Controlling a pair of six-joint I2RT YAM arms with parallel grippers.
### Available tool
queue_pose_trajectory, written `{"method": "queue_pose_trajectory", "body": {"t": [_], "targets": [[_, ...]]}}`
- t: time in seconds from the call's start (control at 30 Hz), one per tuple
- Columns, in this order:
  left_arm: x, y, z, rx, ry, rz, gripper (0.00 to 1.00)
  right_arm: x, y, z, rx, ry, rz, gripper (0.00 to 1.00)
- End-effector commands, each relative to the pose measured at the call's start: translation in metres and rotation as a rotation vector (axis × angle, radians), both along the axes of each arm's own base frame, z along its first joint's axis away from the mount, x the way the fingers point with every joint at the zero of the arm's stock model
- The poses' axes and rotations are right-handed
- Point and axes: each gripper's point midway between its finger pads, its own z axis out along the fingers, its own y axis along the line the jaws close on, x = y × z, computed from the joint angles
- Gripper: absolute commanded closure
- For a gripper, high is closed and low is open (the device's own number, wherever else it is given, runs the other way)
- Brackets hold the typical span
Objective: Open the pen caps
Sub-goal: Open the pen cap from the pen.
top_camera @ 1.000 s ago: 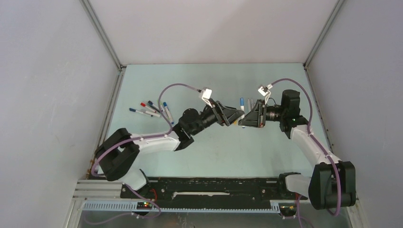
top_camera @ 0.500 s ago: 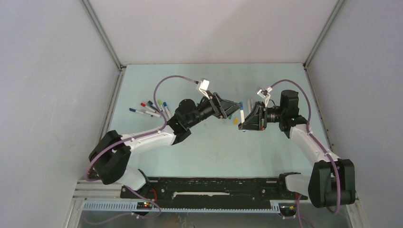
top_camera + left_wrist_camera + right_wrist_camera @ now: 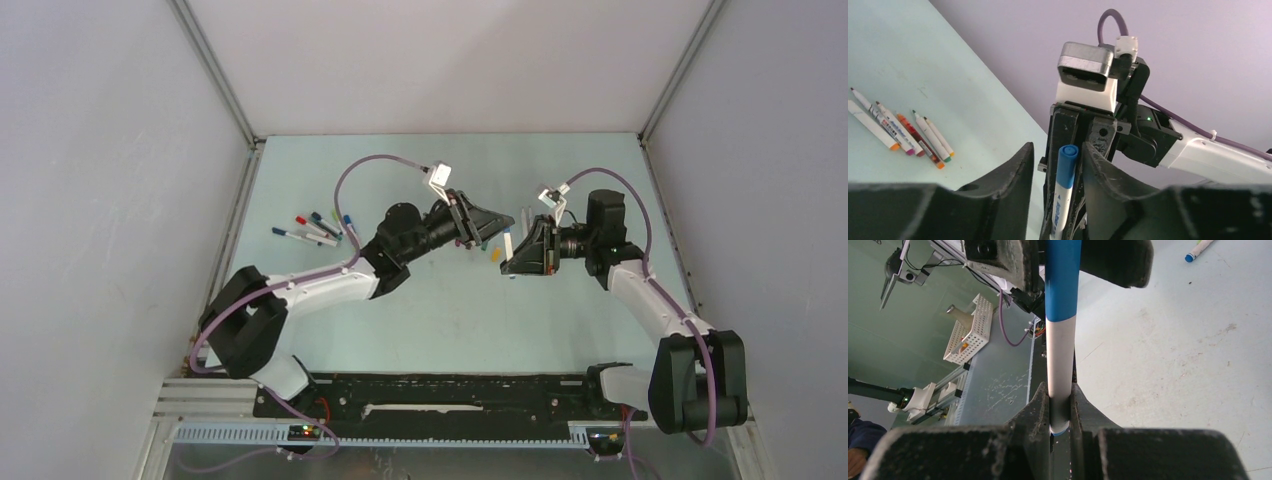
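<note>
My right gripper is shut on the white barrel of a pen and holds it above the table. The pen's blue cap sticks out towards my left gripper. The left gripper is open, with one finger on each side of the cap. A gap shows on the left side, and the right finger is close to the cap. In the top view the two grippers meet at mid-table, left and right. A small yellow cap lies on the table below them.
Several capped pens lie in a cluster at the left of the table. Several uncapped pens with coloured tips lie on the table in the left wrist view. Another pen end lies near the right gripper. Grey walls enclose the table.
My left gripper drew back from the right gripper, then moved right again, and its open fingers now flank the blue cap. The right gripper has barely moved.
</note>
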Motion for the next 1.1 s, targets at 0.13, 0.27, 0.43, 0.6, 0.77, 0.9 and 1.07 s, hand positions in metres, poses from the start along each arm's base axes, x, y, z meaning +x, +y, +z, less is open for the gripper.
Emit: {"method": "queue_pose_trajectory", "body": {"t": [0.13, 0.27, 0.43, 0.6, 0.77, 0.9, 1.07], "targets": [[-0.010, -0.013, 0.045, -0.102, -0.084, -0.091, 0.97, 0.000, 0.002, 0.000, 0.004, -0.011, 0.015, 1.00], [-0.001, -0.004, 0.062, -0.115, -0.126, -0.050, 1.00, -0.001, 0.002, -0.001, 0.007, -0.008, 0.022, 1.00], [0.043, 0.037, 0.114, -0.134, -0.252, 0.138, 1.00, -0.002, 0.003, -0.004, 0.005, -0.017, 0.030, 1.00], [0.073, 0.091, 0.166, -0.205, -0.335, 0.356, 1.00, -0.008, 0.006, -0.010, -0.001, 0.002, 0.048, 1.00], [0.084, 0.140, 0.197, -0.290, -0.360, 0.569, 1.00, -0.015, 0.014, -0.014, -0.011, 0.007, 0.076, 1.00], [0.085, 0.165, 0.214, -0.342, -0.379, 0.655, 1.00, -0.017, 0.019, -0.019, -0.024, 0.017, 0.088, 1.00], [0.083, 0.189, 0.222, -0.375, -0.393, 0.720, 1.00, -0.017, 0.025, -0.027, -0.070, 0.012, 0.091, 1.00]]}}
